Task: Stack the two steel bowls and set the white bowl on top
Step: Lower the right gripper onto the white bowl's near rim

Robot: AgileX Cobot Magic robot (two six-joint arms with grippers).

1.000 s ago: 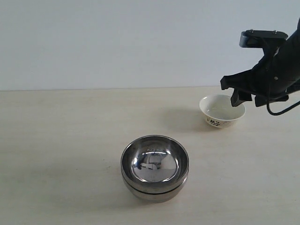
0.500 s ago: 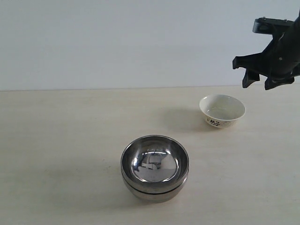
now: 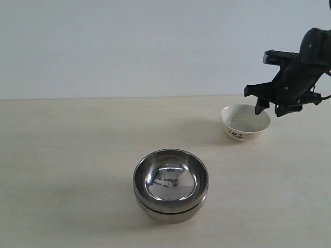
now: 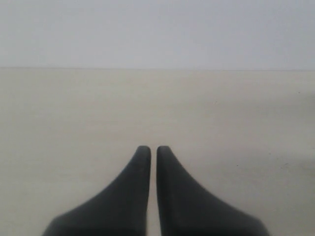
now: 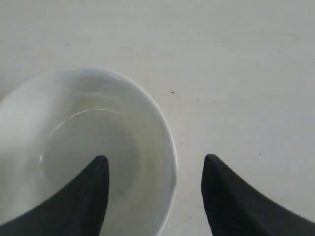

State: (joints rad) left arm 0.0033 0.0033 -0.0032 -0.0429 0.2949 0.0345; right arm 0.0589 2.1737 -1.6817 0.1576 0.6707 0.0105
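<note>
Left hand [image 4: 153, 147] is showing its two dark fingers [image 4: 133, 196] pressed together with only a thin slit between them, and it is gripping nothing; pale bench [image 4: 74, 113] is stretching out beyond the tips. This hand is not appearing in the exterior view.

Nearest the exterior camera, the two steel bowls [image 3: 170, 188] are sitting nested one inside the other, a little left of the bench's [image 3: 77, 155] middle. The upper bowl [image 3: 170, 181] is mirroring the room in its hollow, while only the rim and a band of the side of the lower bowl [image 3: 170, 213] are peeking out beneath it.

Farther back and to the right, the white bowl [image 3: 245, 121] is standing upright on the bench, well apart from the stack, with a dark print on its outer side. The right hand [image 3: 269, 110] is hanging over it with its fingers partly open. In the right wrist view this hand [image 5: 156, 157] is straddling the rim of the white bowl [image 5: 88, 142]: one finger [image 5: 83, 196] is lying over the hollow, the other [image 5: 231, 196] outside over bare bench. Whether either is touching the bowl is unclear.

A plain pale wall [image 3: 129, 46] is rising behind the bench.
</note>
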